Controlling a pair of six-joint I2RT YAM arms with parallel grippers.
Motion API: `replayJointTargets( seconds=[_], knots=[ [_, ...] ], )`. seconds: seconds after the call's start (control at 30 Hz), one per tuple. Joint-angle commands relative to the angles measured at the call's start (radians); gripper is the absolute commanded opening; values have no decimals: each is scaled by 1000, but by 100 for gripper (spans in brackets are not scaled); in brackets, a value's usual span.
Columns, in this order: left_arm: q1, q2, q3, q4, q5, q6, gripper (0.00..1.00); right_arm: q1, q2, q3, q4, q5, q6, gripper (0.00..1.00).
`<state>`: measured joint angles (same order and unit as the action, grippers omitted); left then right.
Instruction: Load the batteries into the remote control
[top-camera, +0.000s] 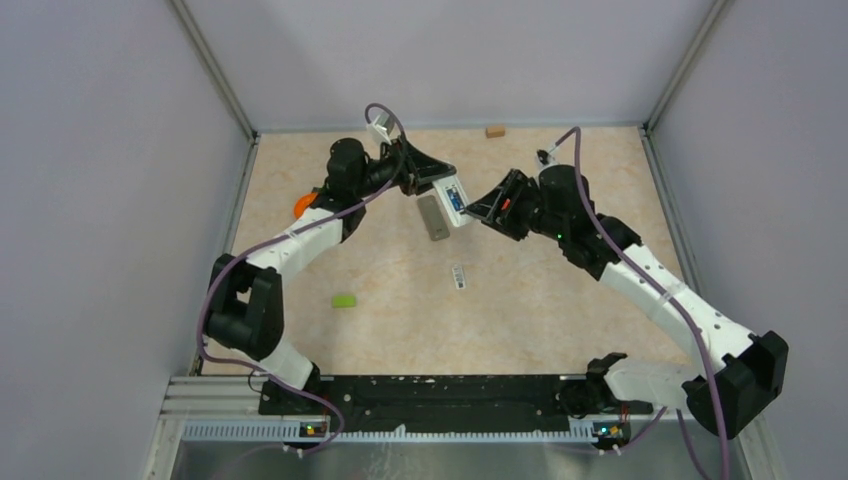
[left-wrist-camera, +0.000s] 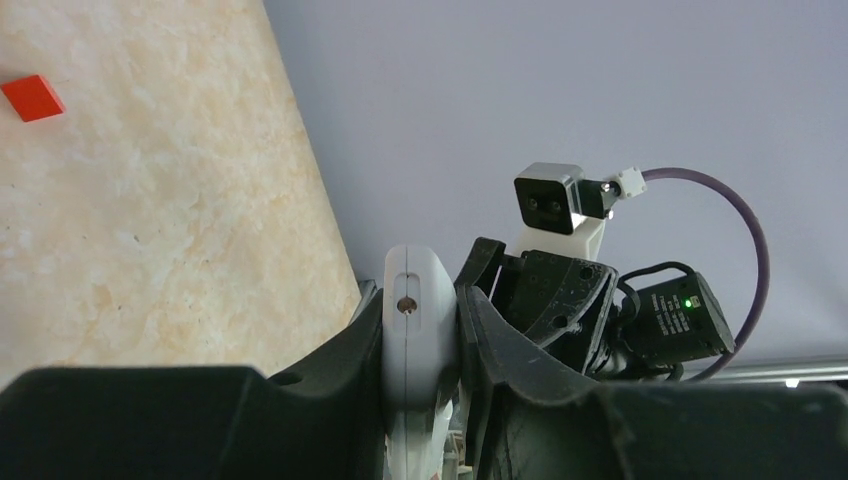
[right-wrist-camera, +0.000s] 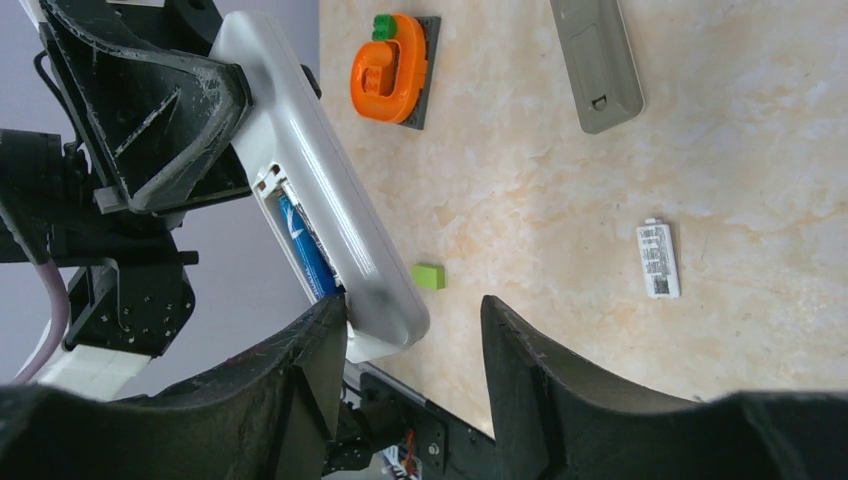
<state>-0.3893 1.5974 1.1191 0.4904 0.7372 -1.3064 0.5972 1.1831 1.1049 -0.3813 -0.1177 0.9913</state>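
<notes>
Well, the left claw is clenched on the white remote control, holding it in the air just past the middle of the desk toward 12 o'clock. From the left wrist, the remote stands edge-on, pinched between both fingers.

At the remote's 3 o'clock in the top view, the right claw meets it. Its jaws are spread wider than the remote's body. From the right wrist, the rounded end of the remote lies between the fingers, close against one and well apart from the other, so that claw grips nothing.

The remote's back compartment is uncovered, and a blue battery lies lengthwise inside it.

On the desk, a grey cover lies at the remote's 7 o'clock. A small white labelled piece sits at the cover's 5 o'clock. I cannot tell what that piece is.

A green block lies toward 8 o'clock. An orange piece on a grey plate sits at 9 o'clock by the left arm. A brown block rests at the far edge, around 12 o'clock. A red block shows in the left wrist view.
</notes>
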Motion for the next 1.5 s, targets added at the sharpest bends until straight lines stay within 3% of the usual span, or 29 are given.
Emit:
replayJointTargets(
  seconds=[0.0, 0.2, 0.43, 0.67, 1.0, 1.13, 1.3, 1.4, 1.47],
  knots=[
    [28, -67, 57, 28, 37, 35, 0, -5, -78, -35, 31, 48, -37, 53],
    [41, -65, 51, 18, 38, 53, 0, -7, -125, -98, 155, 4, -13, 59],
    [40, -67, 36, 95, 92, 38, 0, -8, -96, -176, 374, -116, 27, 75],
    [38, -77, 23, 157, 172, 49, 0, -8, -59, -198, 491, -156, 30, 76],
    [39, -78, 18, 165, 174, 52, 0, -8, 6, -185, 525, -207, 22, 69],
    [38, -77, 22, 168, 174, 49, 0, -8, 27, -183, 516, -224, 15, 58],
    [38, -79, 25, 168, 173, 47, 0, -8, 58, -169, 454, -219, -4, 37],
    [38, -84, 24, 159, 170, 57, 0, -7, 62, -152, 411, -198, -37, 39],
    [40, -88, 21, 132, 165, 84, 0, -7, 52, -135, 388, -180, -67, 49]
  ],
)
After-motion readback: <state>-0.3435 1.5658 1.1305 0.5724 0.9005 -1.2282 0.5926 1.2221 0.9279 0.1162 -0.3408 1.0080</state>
